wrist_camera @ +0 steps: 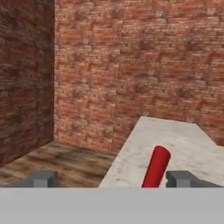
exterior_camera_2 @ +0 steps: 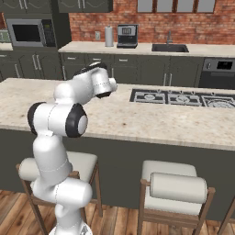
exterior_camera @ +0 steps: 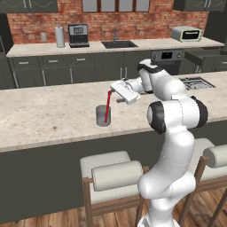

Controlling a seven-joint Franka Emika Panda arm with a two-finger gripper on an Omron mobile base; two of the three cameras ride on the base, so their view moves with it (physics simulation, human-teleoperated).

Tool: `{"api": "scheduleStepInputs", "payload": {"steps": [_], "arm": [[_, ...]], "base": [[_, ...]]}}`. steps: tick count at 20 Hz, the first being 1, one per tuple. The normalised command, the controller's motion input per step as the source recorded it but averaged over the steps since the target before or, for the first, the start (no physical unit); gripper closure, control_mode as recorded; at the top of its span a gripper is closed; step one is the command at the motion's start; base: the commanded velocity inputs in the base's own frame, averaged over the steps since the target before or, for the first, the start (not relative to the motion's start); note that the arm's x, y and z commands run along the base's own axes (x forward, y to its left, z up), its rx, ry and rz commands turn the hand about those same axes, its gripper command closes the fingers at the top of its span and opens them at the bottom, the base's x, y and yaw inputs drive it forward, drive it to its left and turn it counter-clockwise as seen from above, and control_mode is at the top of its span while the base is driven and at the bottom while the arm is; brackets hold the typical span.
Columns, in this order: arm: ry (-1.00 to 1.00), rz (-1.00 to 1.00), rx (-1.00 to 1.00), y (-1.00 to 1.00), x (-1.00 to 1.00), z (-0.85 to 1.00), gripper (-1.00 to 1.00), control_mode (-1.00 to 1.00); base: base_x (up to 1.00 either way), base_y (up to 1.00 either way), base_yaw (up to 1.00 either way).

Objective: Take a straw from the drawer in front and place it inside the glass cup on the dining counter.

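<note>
Straw (exterior_camera: 107,107): red, standing in the glass cup (exterior_camera: 103,116), leaning slightly, its top end poking above the rim; in the hand view its tip sits lower centre, between the fingers (wrist_camera: 181,178).
Cup: left of centre in the left base view, upright on the beige dining counter (exterior_camera: 44,117).
Fingers: spread wide apart, straw loose between them, touching neither.
Gripper (exterior_camera: 111,92): level with the straw's top.
Stools (exterior_camera: 113,177): lower frame, along the counter.

Toaster oven (exterior_camera: 186,33), coffee machine (exterior_camera: 78,35), sink (exterior_camera: 119,44), stools (exterior_camera: 114,175).
</note>
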Motion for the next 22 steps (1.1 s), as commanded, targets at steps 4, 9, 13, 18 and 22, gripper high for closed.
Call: {"api": "scheduleStepInputs", "payload": {"steps": [4, 9, 13, 18, 22], "arm": [[-0.15, -0.01, -0.22, -0.24, 0.0, 0.0, -1.0, -1.0], [-0.16, 0.0, -0.21, -0.17, 0.0, 0.0, -1.0, -1.0], [-0.17, 0.0, -0.22, -0.15, -0.04, 0.0, -1.0, -1.0], [-0.19, 0.0, -0.22, -0.14, -0.52, 0.05, -1.0, -1.0], [-0.19, 0.0, -0.19, -0.15, -0.96, 0.07, -1.0, -1.0]], "base": [[0.0, 0.0, 0.0], [0.0, 0.0, 0.0], [0.0, 0.0, 0.0], [0.0, 0.0, 0.0], [0.0, 0.0, 0.0]]}}
